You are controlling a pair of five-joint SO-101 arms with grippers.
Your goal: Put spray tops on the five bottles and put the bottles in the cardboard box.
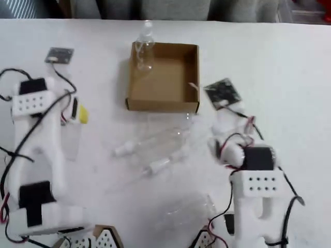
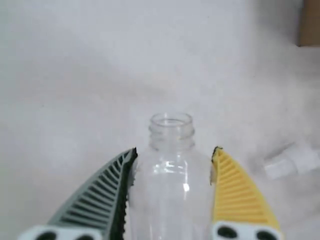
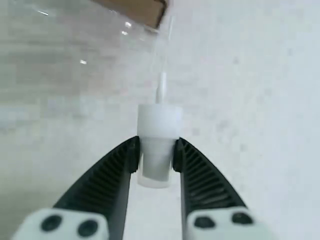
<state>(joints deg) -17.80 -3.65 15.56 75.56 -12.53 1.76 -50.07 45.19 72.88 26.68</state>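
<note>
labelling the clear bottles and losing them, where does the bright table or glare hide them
High view: the lying bottles fade into the white table, faint outlines only; the boxed bottle reads better against the brown cardboard box. Left wrist view: small glints on the held bottle between the fingers, rim distinct. Right wrist view: the white spray top stands out between dark fingers.

A white table seen from above. An open cardboard box sits at top centre, and an upright bottle with a sprayer stands at its far left corner. Just in front of the box, clear lying bottles rest with white spray tops pointing left. The left arm stretches along the left side, its yellow-fingered left gripper against a faint left bottle. The right arm stands at lower right.
</note>
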